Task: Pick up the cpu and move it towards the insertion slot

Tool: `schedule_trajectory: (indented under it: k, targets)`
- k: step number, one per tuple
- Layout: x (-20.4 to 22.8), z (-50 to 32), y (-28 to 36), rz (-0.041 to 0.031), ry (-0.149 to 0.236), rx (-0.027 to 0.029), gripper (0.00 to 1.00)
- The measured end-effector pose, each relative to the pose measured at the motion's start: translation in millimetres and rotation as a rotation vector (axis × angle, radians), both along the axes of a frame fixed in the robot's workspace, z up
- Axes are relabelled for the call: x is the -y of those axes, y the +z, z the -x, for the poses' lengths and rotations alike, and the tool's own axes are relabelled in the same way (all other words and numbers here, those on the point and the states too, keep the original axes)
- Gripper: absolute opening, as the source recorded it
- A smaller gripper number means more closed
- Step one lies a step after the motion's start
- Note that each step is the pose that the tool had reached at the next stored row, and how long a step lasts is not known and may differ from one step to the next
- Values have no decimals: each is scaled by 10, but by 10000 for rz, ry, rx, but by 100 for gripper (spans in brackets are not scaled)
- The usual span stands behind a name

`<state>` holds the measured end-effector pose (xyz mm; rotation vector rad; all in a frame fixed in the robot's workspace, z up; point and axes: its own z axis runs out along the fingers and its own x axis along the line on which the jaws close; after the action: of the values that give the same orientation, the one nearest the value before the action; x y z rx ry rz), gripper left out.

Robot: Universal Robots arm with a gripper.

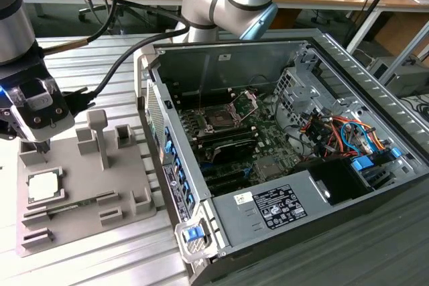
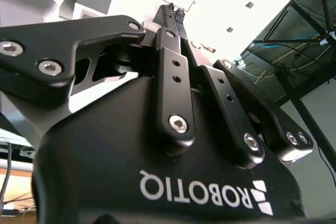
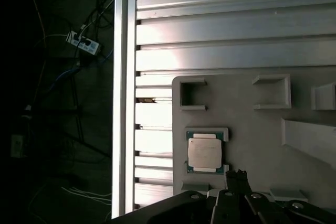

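Silvery-white square cpu chip sits in its pocket on the grey plastic fixture plate. Black metal fingers are pressed together, holding nothing, tips just beside the chip, well apart from the dark square insertion slot on the green board.

grey fixture plate on ribbed table | open computer case beside

I'm seeing matt black fingers. Just ahead of them the cpu top is dull silvery metal, the plate matt grey plastic, the table shiny ribbed metal.
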<state>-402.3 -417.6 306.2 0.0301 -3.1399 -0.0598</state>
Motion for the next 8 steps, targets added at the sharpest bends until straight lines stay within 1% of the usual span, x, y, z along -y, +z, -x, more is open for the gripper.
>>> schedule_trajectory:
  k: [4, 8]
  targets:
    - [12, 4, -28, -2, 0, 2, 11]
    - [33, 6, -90, -1, 0, 1, 11]
